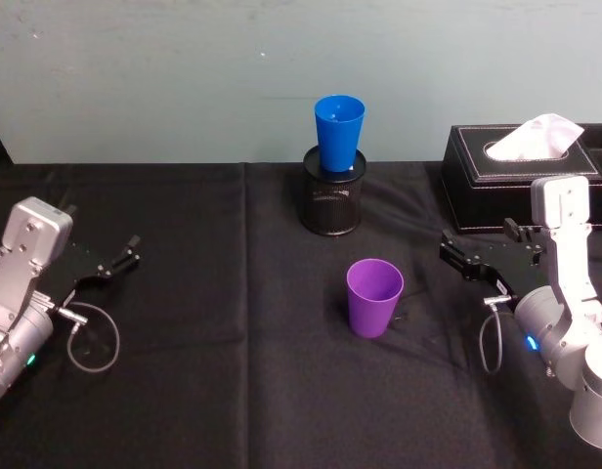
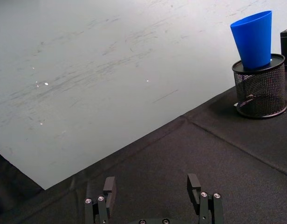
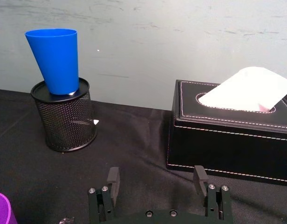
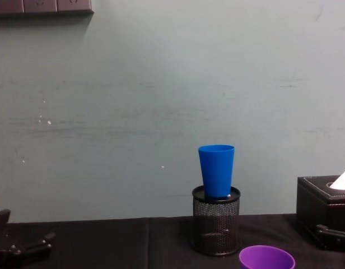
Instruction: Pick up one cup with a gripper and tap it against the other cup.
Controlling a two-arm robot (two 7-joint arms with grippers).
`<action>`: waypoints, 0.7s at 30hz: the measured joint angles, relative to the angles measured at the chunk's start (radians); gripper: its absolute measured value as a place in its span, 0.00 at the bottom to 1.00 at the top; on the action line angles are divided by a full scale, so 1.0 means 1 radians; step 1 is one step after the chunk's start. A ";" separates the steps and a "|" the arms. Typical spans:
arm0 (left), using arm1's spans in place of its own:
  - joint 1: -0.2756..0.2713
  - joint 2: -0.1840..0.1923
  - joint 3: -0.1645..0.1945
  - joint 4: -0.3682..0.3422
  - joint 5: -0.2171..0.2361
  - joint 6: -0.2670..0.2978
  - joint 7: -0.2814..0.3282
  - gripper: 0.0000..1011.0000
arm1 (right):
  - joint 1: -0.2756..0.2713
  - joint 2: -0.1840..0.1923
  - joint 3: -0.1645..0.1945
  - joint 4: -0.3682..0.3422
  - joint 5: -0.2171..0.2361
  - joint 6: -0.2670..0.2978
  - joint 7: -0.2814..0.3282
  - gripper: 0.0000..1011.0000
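Purple cup [image 1: 373,297] stands upright, rim up, on the black cloth [image 1: 213,391] at table centre, nothing touching it. Blue cup [image 1: 338,132] sits behind it, base resting on the flat top of the mesh holder [image 1: 332,203], standing upright, so it stands well higher than the purple one. Tissue box [image 1: 521,176] is at back right.

Right gripper [image 1: 455,255] hovers to the right of the purple cup, near but apart, fingers spread wide with nothing between them, pointing toward the back wall. Left gripper [image 1: 125,256] is parked far left, also spread and empty, well apart from both cups.

Step in hand, as I read it: approach and grasp, not yet begun. The right arm is the closer one. Best to come in level from the side and close around the upper wall, below the rim. The cup tapers, so too low a grip may let it slide upward and out. It is light plastic, so close gently. For the tap, lift high first. The blue cup looks loosely perched, so a hard knock could topple it or the holder.
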 joint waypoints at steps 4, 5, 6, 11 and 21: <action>0.000 0.000 0.000 0.000 0.000 0.000 0.000 0.99 | 0.000 0.000 0.000 0.000 0.000 0.000 -0.001 0.99; 0.000 0.000 0.000 0.000 0.000 0.000 0.000 0.99 | 0.000 0.000 0.000 0.000 0.000 0.000 -0.001 0.99; 0.000 0.000 0.000 0.000 0.000 0.000 0.000 0.99 | 0.000 0.000 0.000 -0.001 0.000 0.000 -0.001 0.99; 0.000 0.000 0.000 0.000 0.000 0.000 0.000 0.99 | 0.000 0.000 0.000 -0.001 -0.001 0.000 -0.002 0.99; 0.000 0.000 0.000 0.000 0.000 0.000 0.000 0.99 | 0.000 0.000 0.000 -0.001 -0.001 0.000 -0.003 0.99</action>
